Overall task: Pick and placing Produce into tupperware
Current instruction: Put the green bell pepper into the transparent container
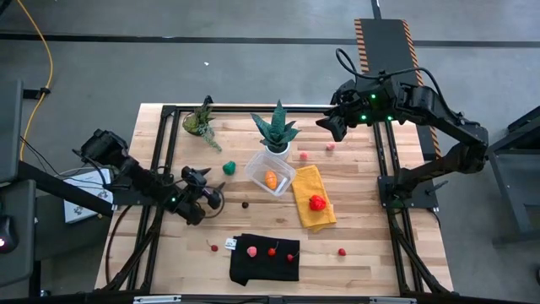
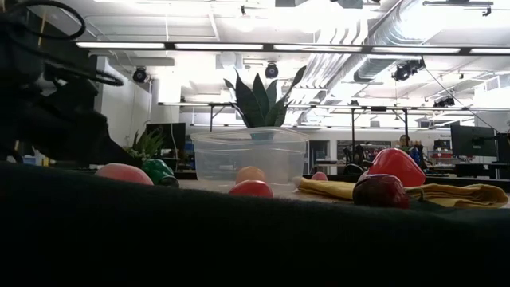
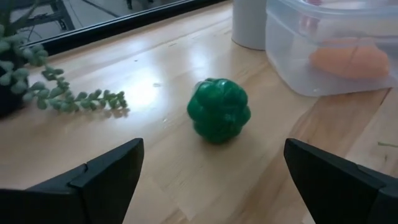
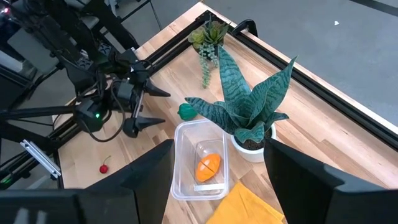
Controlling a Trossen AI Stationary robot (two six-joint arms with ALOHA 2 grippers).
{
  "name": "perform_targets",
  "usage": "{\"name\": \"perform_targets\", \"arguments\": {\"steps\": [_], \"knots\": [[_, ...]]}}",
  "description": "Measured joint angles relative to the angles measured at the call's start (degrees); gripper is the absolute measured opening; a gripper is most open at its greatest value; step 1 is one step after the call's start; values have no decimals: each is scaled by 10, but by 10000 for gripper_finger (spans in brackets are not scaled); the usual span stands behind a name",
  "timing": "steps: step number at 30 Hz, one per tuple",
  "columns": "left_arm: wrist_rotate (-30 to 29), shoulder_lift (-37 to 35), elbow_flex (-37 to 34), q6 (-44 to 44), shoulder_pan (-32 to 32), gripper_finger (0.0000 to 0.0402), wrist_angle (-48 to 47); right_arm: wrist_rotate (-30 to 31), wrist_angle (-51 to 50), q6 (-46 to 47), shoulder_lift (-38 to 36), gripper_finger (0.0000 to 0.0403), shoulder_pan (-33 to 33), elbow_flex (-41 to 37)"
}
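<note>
The left gripper (image 1: pixel 211 187) stands wide open and holds nothing, with the green pepper (image 3: pixel 219 110) just ahead between its fingers' lines; it should advance low and centred, then close gently (round, it may roll). Past the pepper sits the tupperware (image 1: pixel 259 171), holding one orange piece (image 1: pixel 270 179). The right gripper (image 1: pixel 331 125) hangs partly open, empty, far off

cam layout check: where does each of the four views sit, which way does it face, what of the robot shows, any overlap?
High: overhead, straight down; both arms, left gripper, right gripper.
Low: tabletop level, facing tupperware; dark arm at left.
Left wrist: past its open fingers at green pepper.
Right wrist: from above, over snake plant; own fingers.
Shared: all four show the tupperware holding orange produce.
</note>
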Motion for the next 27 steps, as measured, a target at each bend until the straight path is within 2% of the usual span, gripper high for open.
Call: {"name": "perform_targets", "arguments": {"steps": [4, 10, 14, 22, 27], "knots": [[25, 0, 0, 65, 25, 376, 43, 0, 0, 1, 0, 238, 0, 0], [32, 0, -10, 64, 50, 376, 52, 0, -4, 4, 0, 238, 0, 0], [41, 0, -19, 71, 64, 376, 90, 0, -6, 1, 0, 238, 0, 0], [81, 0, -20, 172, 95, 376, 146, 0, -6, -5, 0, 238, 0, 0], [95, 0, -20, 193, 118, 376, 154, 0, -6, -9, 0, 238, 0, 0]]}}
